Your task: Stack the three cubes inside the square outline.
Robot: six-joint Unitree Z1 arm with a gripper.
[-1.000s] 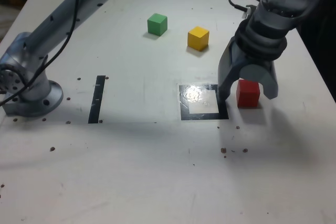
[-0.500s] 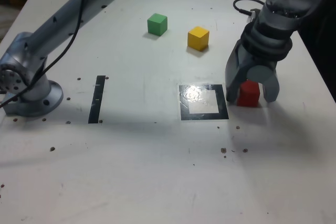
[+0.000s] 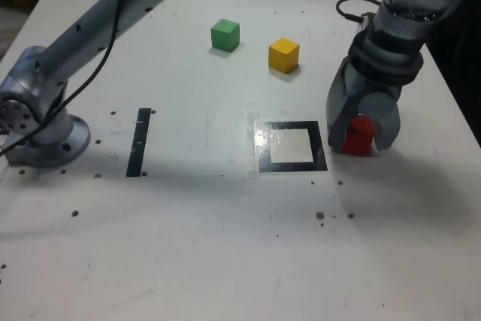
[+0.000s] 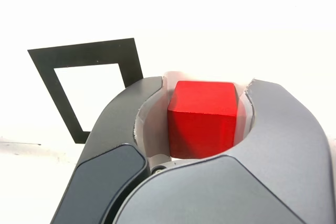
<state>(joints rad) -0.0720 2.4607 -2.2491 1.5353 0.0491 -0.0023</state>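
**Red cube gripped just beside the empty square**

Exterior view: the gripper [image 3: 359, 134] is pointing down at the table [image 3: 225, 223], its jaws narrowed onto the red cube [image 3: 358, 136]. The cube is sitting just off the square outline [image 3: 291, 146], on the exterior view's right of it — close to the tape's outer edge, whether touching it I cannot tell. So the coming move, as I judge it, is turning on 1 relation: the outline is lying just to the exterior view's left of the held cube, a short sideways carry. The outline is holding nothing; its white centre is bare. The yellow cube [image 3: 283, 55] is resting well beyond the outline, toward the far edge of the table, and the green cube [image 3: 225, 34] is lying further still, to the exterior view's left of the yellow. A straight black tape strip [image 3: 139, 142] is lying well apart from the outline on the exterior view's left.

Wrist view: the red cube [image 4: 202, 118] is sitting between the 2 curved jaws — both are pressing against its sides. The square outline [image 4: 89, 85] is showing just beside the gripper [image 4: 205, 121], empty. With 0 of 3 cubes placed, the stack is not yet begun.
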